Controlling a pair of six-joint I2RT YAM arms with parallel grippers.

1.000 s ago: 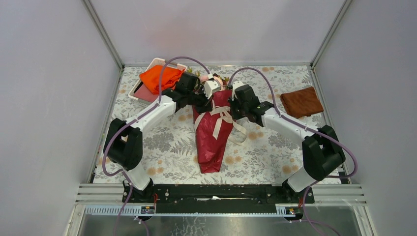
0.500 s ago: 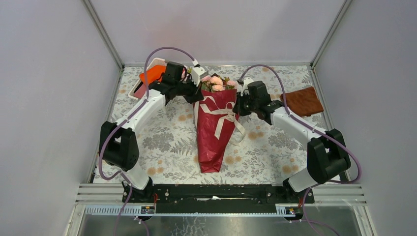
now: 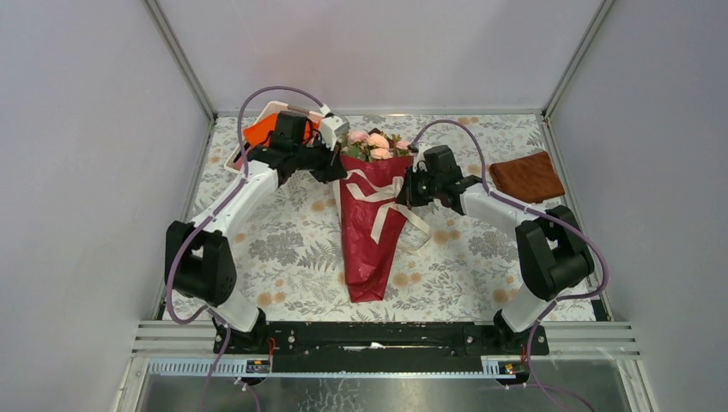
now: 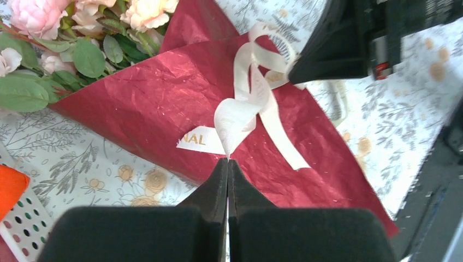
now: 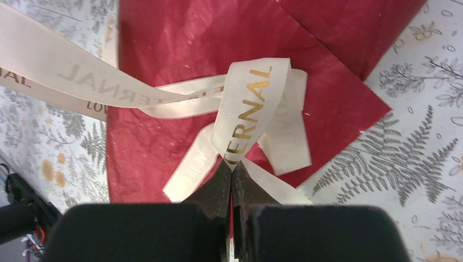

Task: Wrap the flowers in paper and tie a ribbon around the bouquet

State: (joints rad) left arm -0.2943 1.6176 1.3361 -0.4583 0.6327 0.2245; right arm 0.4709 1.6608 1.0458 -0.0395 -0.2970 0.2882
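- Over the last second the left arm has drawn slightly sideways from above the bouquet (image 3: 371,232). This has uncovered the flowers (image 3: 378,143) at its far end.
- The left gripper (image 4: 227,162) is clamped tight on a loop of the ribbon (image 4: 240,109), which rises just ahead of its tips. The red paper (image 4: 147,103) lies beyond and beneath them.
- The right gripper (image 5: 232,168) is likewise pinched closed on the opposite loop, directly in front of its tips.
- The bouquet lies between the two grippers, its cone tip pointing back toward the arms' bases.
- This suggests the bow is being pulled snug: the wrapping looks done and the tie nearly finished.
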